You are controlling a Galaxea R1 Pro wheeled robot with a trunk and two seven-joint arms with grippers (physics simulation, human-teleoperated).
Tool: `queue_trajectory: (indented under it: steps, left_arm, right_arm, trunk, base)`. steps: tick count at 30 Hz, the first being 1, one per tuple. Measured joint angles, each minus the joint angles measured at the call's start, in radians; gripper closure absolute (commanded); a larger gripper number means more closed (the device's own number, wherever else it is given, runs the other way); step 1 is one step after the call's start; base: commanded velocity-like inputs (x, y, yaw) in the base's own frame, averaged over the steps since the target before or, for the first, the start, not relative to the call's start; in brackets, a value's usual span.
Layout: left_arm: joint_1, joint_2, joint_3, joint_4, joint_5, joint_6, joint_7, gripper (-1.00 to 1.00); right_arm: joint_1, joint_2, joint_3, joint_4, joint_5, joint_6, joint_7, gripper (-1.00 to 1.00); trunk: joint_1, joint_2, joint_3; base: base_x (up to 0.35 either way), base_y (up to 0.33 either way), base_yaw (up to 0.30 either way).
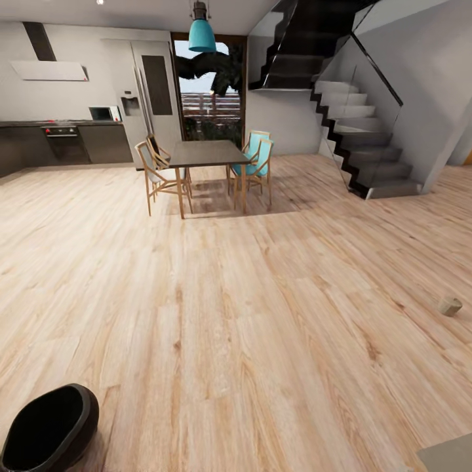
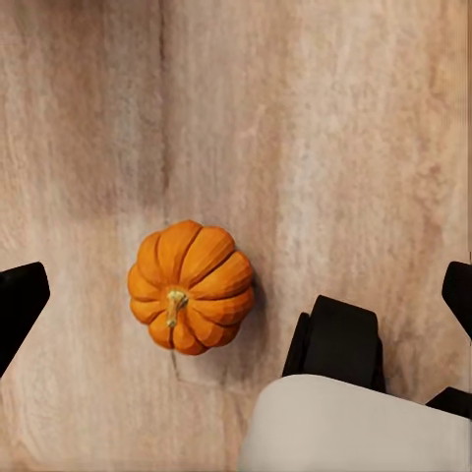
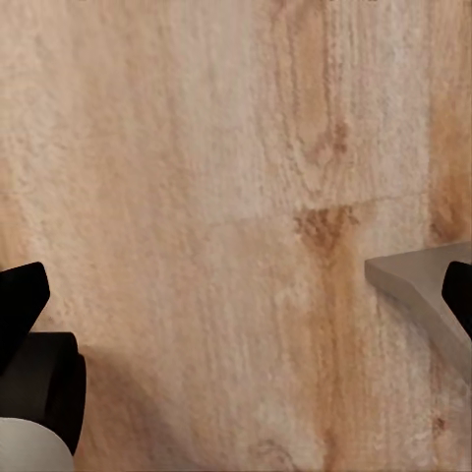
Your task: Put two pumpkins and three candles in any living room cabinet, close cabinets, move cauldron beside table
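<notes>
An orange ribbed pumpkin [image 2: 190, 287] lies on the wooden floor, stem up. My left gripper [image 2: 236, 295] hangs open above it, its dark fingertips [image 2: 20, 305] wide apart and clear of the pumpkin. The black cauldron [image 1: 49, 429] stands on the floor at the near left of the head view, mouth open. One stubby beige candle [image 1: 450, 305] lies on the floor at the right. My right gripper [image 3: 236, 295] is open over bare floorboards, holding nothing.
A dark dining table [image 1: 206, 154] with wooden and teal chairs stands at the far middle. A staircase [image 1: 364, 141] rises at the right and a kitchen counter [image 1: 65, 141] runs along the far left. A grey slab corner [image 3: 418, 290] lies near my right gripper.
</notes>
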Motion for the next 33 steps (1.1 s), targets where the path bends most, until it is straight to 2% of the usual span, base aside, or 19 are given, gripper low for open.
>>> queue_trajectory:
  steps: [11,33]
  left_arm:
    - [0.000,-0.007,-0.001,-0.002,-0.003,0.001,-0.023,-1.00]
    - [0.000,-0.007,-0.001,-0.002,-0.003,0.000,-0.025,-1.00]
  right_arm:
    - [-0.001,-0.001,-0.004,-0.001,-0.006,-0.001,-0.003,-1.00]
    - [-0.001,-0.001,-0.005,0.000,-0.004,-0.001,-0.003,-1.00]
  trunk:
    - [0.000,0.000,0.000]
    - [0.000,0.000,0.000]
  base:
    - [0.276,-0.014,0.001]
    - [0.325,-0.078,0.000]
